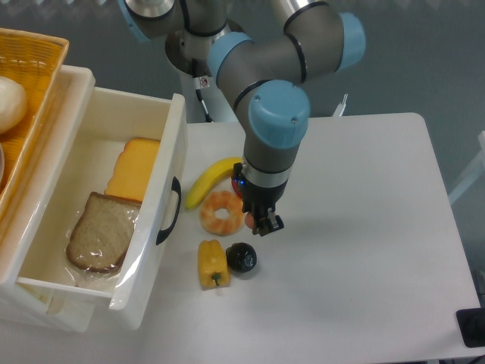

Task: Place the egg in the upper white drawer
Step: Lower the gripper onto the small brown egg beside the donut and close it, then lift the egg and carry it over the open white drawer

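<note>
1. The drawer [173, 144] stands open at the left, deep and roomy.
2. The gripper [258, 222] hangs beside the doughnut [221, 212], apparently clamped on the egg [251, 220].
3. Smooth, light and brittle, I'd judge: hold across its middle, gently.

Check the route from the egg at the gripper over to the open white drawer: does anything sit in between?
The egg sits at the gripper. The doughnut and banana lie between it and the upper white drawer, whose front panel must also be cleared. A lift over them looks feasible.
</note>
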Robot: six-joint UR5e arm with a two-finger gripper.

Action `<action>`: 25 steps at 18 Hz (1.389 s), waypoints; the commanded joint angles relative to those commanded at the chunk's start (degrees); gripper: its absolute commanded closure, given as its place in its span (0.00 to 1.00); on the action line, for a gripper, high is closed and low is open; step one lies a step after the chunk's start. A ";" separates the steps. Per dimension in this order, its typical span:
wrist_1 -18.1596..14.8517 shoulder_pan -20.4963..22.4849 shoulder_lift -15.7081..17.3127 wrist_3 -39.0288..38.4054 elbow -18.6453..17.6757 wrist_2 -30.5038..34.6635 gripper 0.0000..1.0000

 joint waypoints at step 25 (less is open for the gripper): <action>-5.20 -10.01 15.21 -13.10 -0.44 -8.26 0.86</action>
